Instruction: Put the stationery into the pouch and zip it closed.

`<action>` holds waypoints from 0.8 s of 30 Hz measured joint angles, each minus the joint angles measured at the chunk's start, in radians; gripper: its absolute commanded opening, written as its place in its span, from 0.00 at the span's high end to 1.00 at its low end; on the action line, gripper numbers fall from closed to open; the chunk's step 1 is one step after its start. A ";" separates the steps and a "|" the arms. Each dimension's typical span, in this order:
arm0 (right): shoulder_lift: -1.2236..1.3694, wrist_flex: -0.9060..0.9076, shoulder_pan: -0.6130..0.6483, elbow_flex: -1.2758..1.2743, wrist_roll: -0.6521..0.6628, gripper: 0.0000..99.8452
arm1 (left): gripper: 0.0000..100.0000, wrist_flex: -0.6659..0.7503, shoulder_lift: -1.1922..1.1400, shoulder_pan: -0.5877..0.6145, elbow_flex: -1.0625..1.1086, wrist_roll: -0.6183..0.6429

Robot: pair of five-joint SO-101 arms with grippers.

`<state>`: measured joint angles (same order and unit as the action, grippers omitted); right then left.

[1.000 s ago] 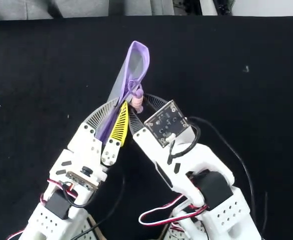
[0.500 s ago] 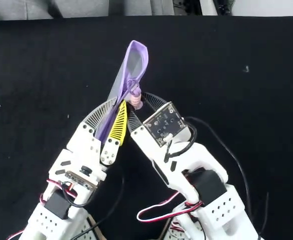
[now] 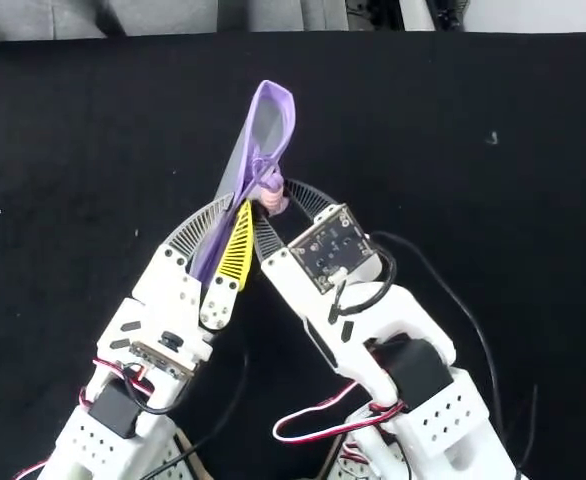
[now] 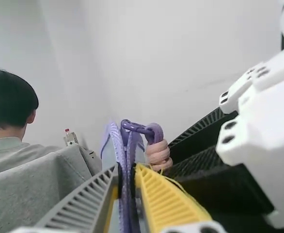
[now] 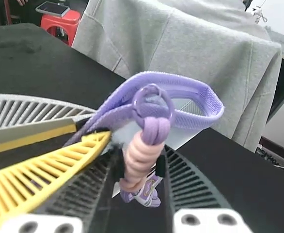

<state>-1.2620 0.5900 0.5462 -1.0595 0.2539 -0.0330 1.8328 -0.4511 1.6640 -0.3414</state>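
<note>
Ahead of me, pouch (image 3: 265, 130) stands edge-up, long axis pointing away. My left gripper (image 4: 126, 177) clamps its near end; right gripper (image 5: 138, 167) straddles the zipper pull (image 5: 150, 127).

We note: lavender pouch (image 3: 271, 115), grey panel; pink cord pull (image 5: 138, 162) with purple loop; left gripper (image 3: 236, 206) yellow and grey ribbed, right gripper (image 3: 273, 203) black ribbed; table (image 3: 473, 150) black.

One purple pouch (image 3: 261, 130), one pink zipper pull (image 3: 271, 204), one left end effector (image 3: 240, 207), one right end effector (image 3: 275, 196).
</note>
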 measured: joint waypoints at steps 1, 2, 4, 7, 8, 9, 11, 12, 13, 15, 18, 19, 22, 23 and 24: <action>0.000 -0.005 0.000 0.000 0.000 0.87 | 0.97 0.000 0.000 0.000 0.000 0.000; 0.000 -0.011 -0.002 0.000 0.000 0.87 | 0.97 0.000 0.000 0.000 0.000 0.000; 0.000 -0.021 -0.002 0.000 0.000 0.88 | 0.97 0.000 0.000 0.000 0.000 0.000; 0.000 -0.023 -0.002 0.000 0.000 0.88 | 0.97 0.000 0.000 0.000 0.000 0.000; 0.000 -0.023 -0.002 0.000 0.000 0.88 | 0.97 0.000 0.000 0.000 0.000 0.000; 0.000 -0.023 -0.005 0.000 0.000 0.88 | 0.97 0.000 0.000 0.000 0.000 0.000; 0.000 -0.025 -0.021 0.000 0.000 0.88 | 0.97 0.000 0.000 -0.006 0.000 0.000; 0.000 -0.025 -0.032 0.000 0.000 0.89 | 0.97 0.000 0.000 -0.008 0.000 0.000; 0.000 -0.025 -0.041 0.000 -0.002 0.90 | 0.97 0.000 0.000 -0.009 0.000 0.000; 0.000 -0.025 -0.049 0.000 -0.002 0.96 | 0.97 0.000 0.000 -0.009 0.003 0.000; 0.000 -0.025 -0.057 0.000 -0.002 0.96 | 0.97 0.000 0.000 -0.009 0.005 0.000; -0.002 -0.025 -0.057 0.000 -0.002 0.94 | 0.97 0.000 0.000 -0.009 0.006 0.000; -0.055 0.011 -0.058 0.000 -0.009 0.83 | 0.97 0.000 0.000 -0.009 0.006 0.000; -0.078 0.031 -0.058 0.000 -0.020 0.80 | 0.97 0.000 0.000 -0.009 0.006 0.000; -0.107 0.049 -0.058 0.000 -0.043 0.78 | 0.97 0.000 0.000 -0.009 0.006 0.000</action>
<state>-1.3694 0.6391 0.4879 -1.0595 0.2110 -0.0330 1.8328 -0.4603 1.6701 -0.3414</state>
